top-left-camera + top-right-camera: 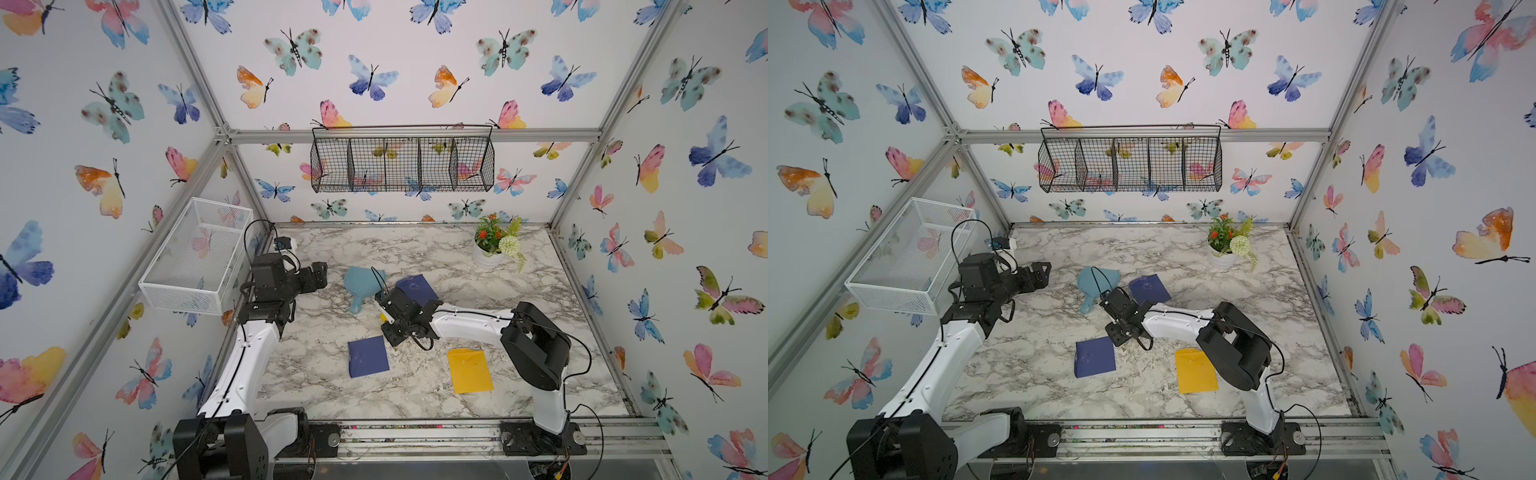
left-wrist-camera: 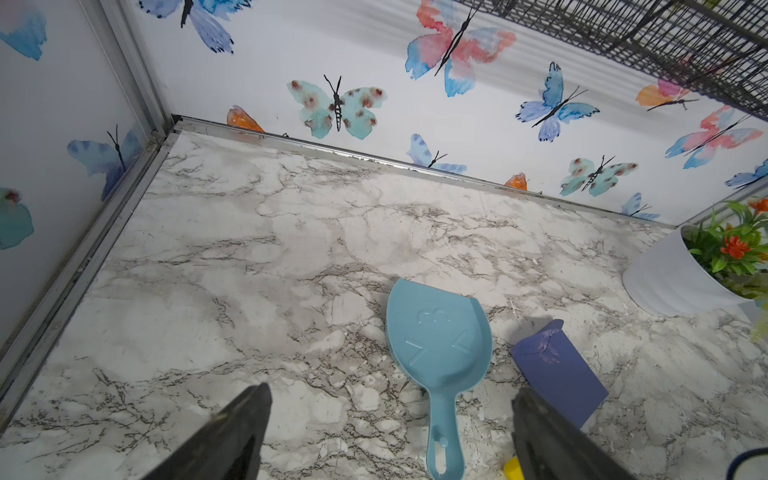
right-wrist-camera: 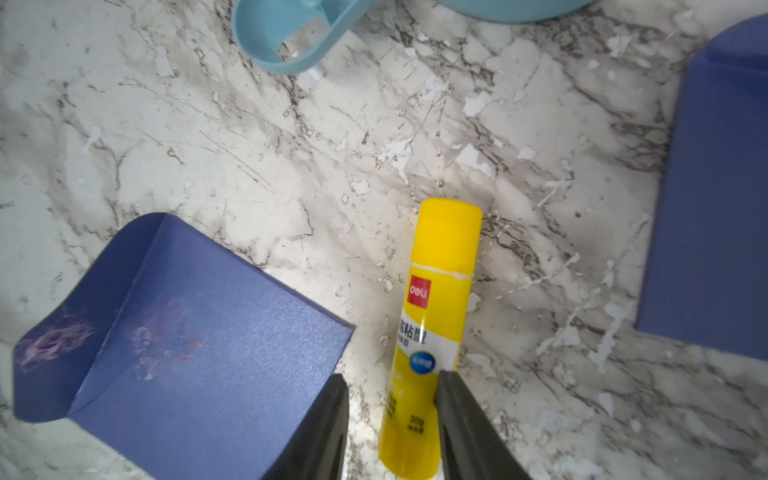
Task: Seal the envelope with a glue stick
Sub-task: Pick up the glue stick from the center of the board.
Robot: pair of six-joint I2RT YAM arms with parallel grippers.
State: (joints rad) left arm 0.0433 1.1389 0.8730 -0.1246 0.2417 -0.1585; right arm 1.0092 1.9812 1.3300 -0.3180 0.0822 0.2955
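Glue stick [image 3: 440, 270] lies flat on the marble bench [image 3: 249, 166] in the right wrist view. The right jaws stand narrowly apart astride it: one finger [image 3: 469, 424] touches it, and a strip of bench shows beside the other. A navy envelope [image 3: 208, 353], flap open, lies just beside. Left wrist view: left jaws gape wide, empty, near a blue scoop [image 2: 440, 345]. Both top views: stick mid-bench, between that envelope and a second navy envelope [image 1: 417, 289].

A white-and-grey marble-patterned tabletop [image 1: 415, 249] carries a light blue plastic scoop [image 1: 360, 286]. A dark blue paper envelope [image 1: 417, 289] lies just right of the scoop. Nearer the front are a small yellow glue stick [image 3: 436, 332], a second dark blue envelope [image 1: 368, 356] and a yellow-orange envelope [image 1: 469, 370]. A white pot of artificial flowers [image 1: 487, 257] stands behind and right of the scoop.
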